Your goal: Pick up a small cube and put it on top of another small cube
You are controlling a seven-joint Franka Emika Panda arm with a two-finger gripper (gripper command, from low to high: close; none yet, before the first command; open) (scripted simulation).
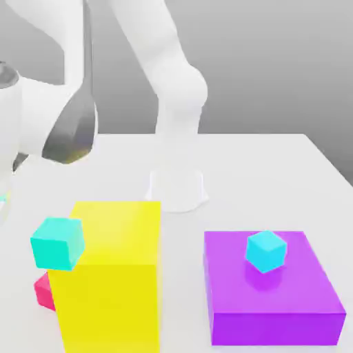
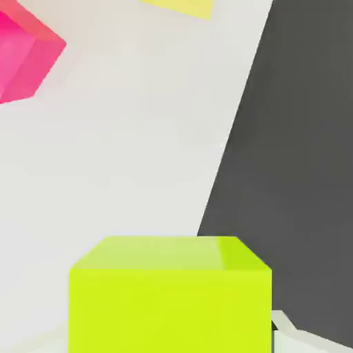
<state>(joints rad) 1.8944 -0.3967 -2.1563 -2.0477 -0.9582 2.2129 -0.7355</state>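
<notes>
A lime-green small cube [image 2: 169, 296] sits very close to the hand camera, right at the grip position, above the white table [image 2: 138, 158]. My gripper [image 2: 171, 341] is shut on it, and a pale bit of fingertip [image 2: 284, 331] shows beside the cube. A pink cube [image 2: 24, 55] lies on the table further off; in the exterior view it peeks out as a red-pink cube [image 1: 43, 291] by the yellow block's lower left corner. One cyan small cube [image 1: 265, 250] rests on the purple block [image 1: 276, 303]. Another cyan cube [image 1: 58, 243] stands at the yellow block's left edge.
A tall yellow block [image 1: 110, 276] stands at the exterior view's left, with the flat purple block at the right. The arm's white base [image 1: 177, 186] rises behind them. In the hand view the table edge runs diagonally, with dark floor [image 2: 303, 172] beyond it.
</notes>
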